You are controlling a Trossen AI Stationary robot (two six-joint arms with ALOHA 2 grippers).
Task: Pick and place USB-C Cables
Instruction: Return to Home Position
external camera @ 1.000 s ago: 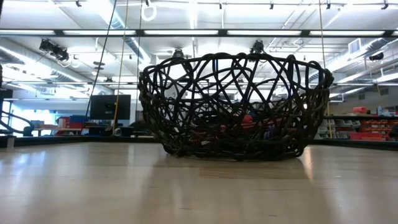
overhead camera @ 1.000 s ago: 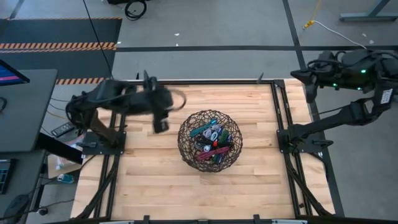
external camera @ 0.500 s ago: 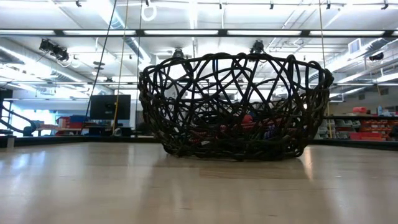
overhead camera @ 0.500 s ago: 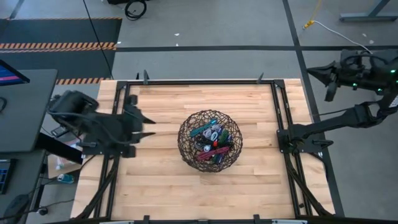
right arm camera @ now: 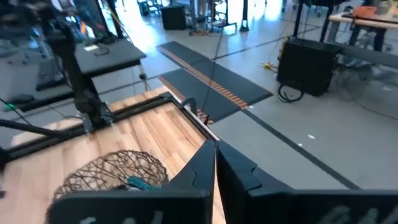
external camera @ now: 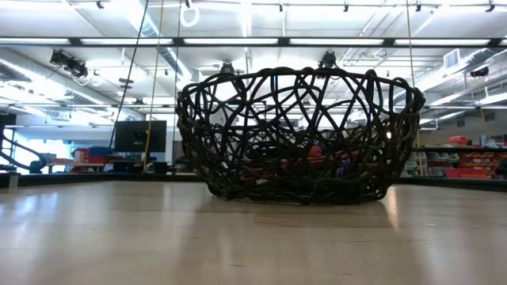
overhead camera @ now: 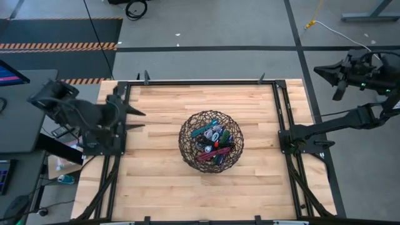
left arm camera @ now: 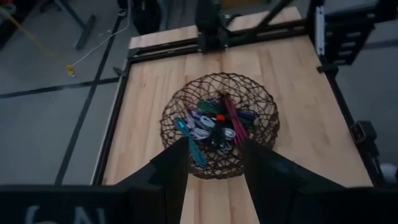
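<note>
Several USB-C cables in teal, maroon, purple and dark colours lie heaped inside the round dark wire-mesh basket, which stands on its base at the middle of the wooden table. The cables also show in the left wrist view. My left gripper hovers over the table's left edge, open and with nothing between its fingers, pointing toward the basket. My right gripper is raised beyond the table's far right corner, shut and holding nothing.
Bare wood surrounds the basket on all sides. Black frame rails run along the table's left, right and far edges. A grey desk stands off the left side.
My left gripper has swung back from beside the basket's far left toward the table's left edge, rising a little. My right gripper has drawn farther off past the table's right edge. The basket and the cables in it have stayed put.
</note>
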